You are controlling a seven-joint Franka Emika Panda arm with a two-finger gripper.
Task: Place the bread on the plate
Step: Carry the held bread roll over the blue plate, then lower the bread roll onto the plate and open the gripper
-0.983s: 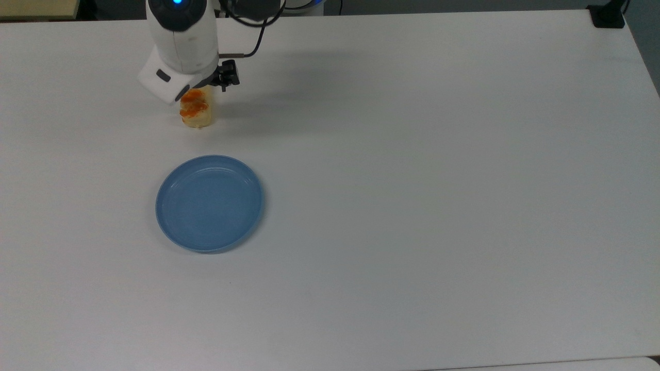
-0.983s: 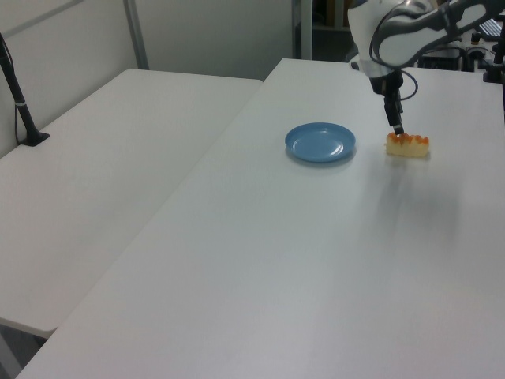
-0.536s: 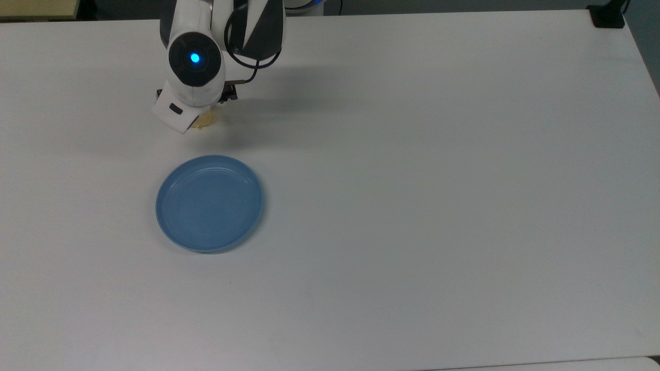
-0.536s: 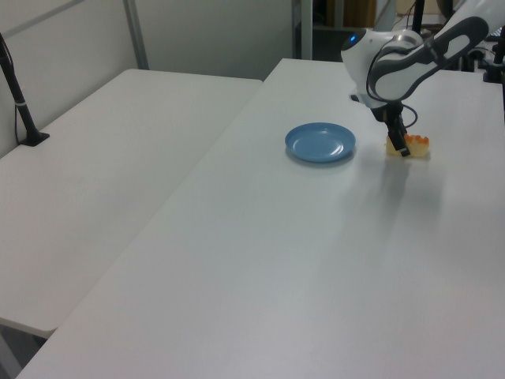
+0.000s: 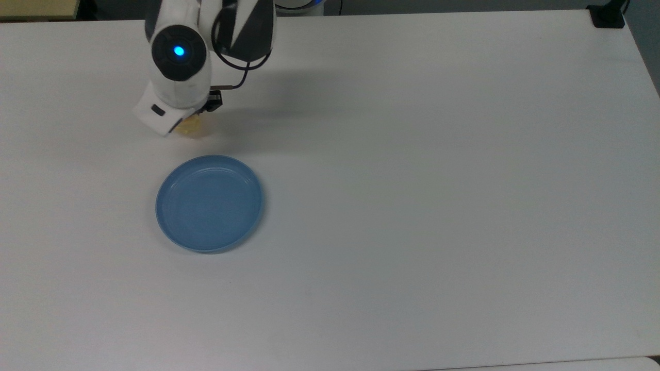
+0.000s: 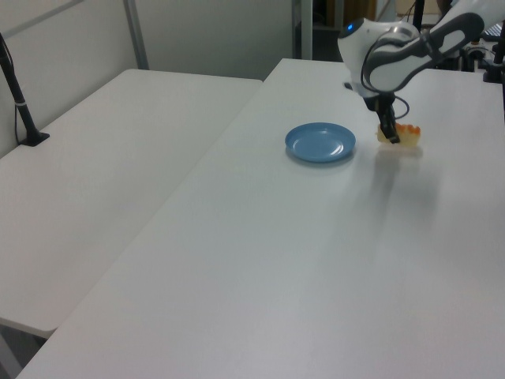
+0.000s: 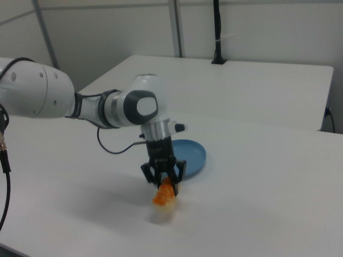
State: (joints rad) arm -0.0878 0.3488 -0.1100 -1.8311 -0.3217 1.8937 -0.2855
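Note:
The bread [image 7: 164, 195], a pale roll with orange topping, hangs just above the white table, and its shadow lies under it. My gripper [image 7: 164, 181] points down at a slant and is shut on the roll's upper end. In the left view the gripper [image 6: 388, 136] holds the bread [image 6: 404, 134] to the right of the blue plate [image 6: 319, 143]. In the top view the arm's white wrist [image 5: 175, 77] covers most of the bread [image 5: 190, 129], which peeks out above the empty plate [image 5: 210, 203]. The plate [image 7: 194, 155] sits just behind the gripper in the right view.
The white table [image 5: 438, 206] stretches wide to the top view's right. A black clamp [image 5: 608, 15] sits at its far right corner. A second table [image 6: 102, 174] with a black post [image 6: 20, 95] adjoins at the left view's left.
The gripper came down on the bread and shut on it. It has since lifted the bread off the table and shifted it slightly towards the top view's left.

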